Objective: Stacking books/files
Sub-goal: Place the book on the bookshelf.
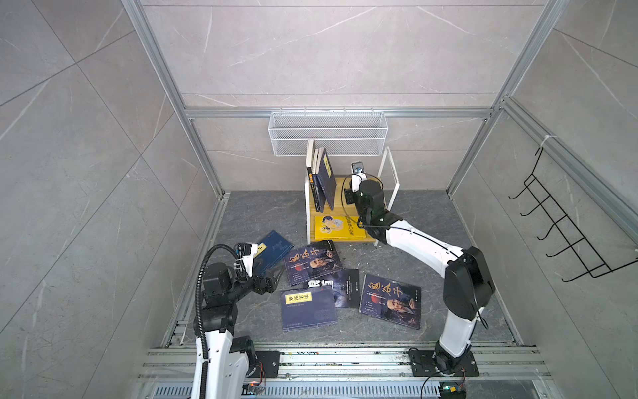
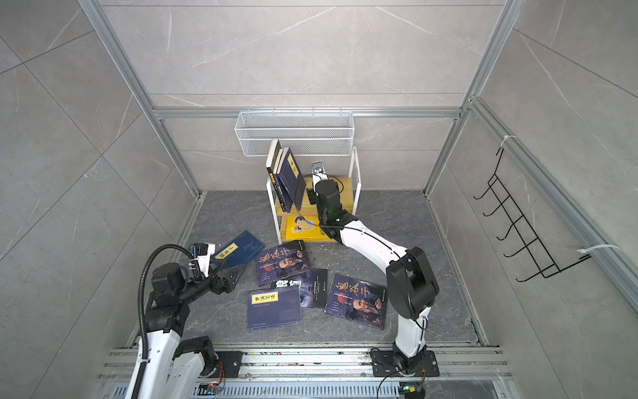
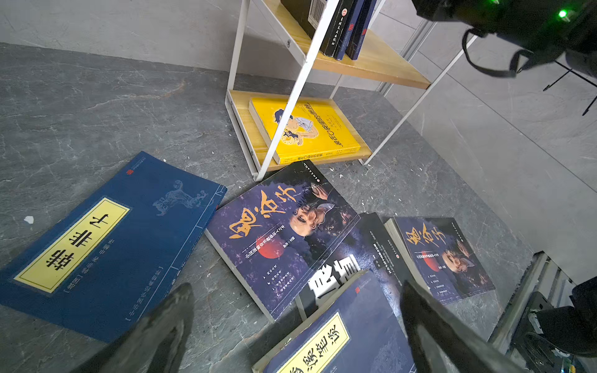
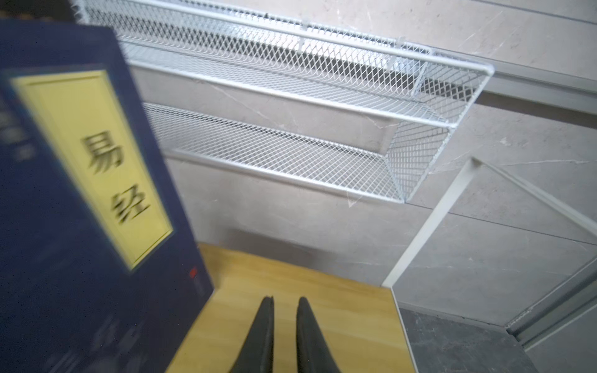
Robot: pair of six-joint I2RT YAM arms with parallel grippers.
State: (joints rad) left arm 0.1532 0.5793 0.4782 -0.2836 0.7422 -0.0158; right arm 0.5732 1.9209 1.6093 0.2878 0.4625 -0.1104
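Five thin paperbacks (image 1: 308, 308) lie scattered flat on the tabletop (image 1: 241, 221); three upright books (image 1: 326, 178) lean on the shelf (image 4: 339, 306). My left jaws hang wide apart beside the portrait book (image 3: 281, 239); my right jaws, nearly together and empty, sit over the shelf. The paperbacks look light, bendy, glossy: I judge a spine edge the firmest hold
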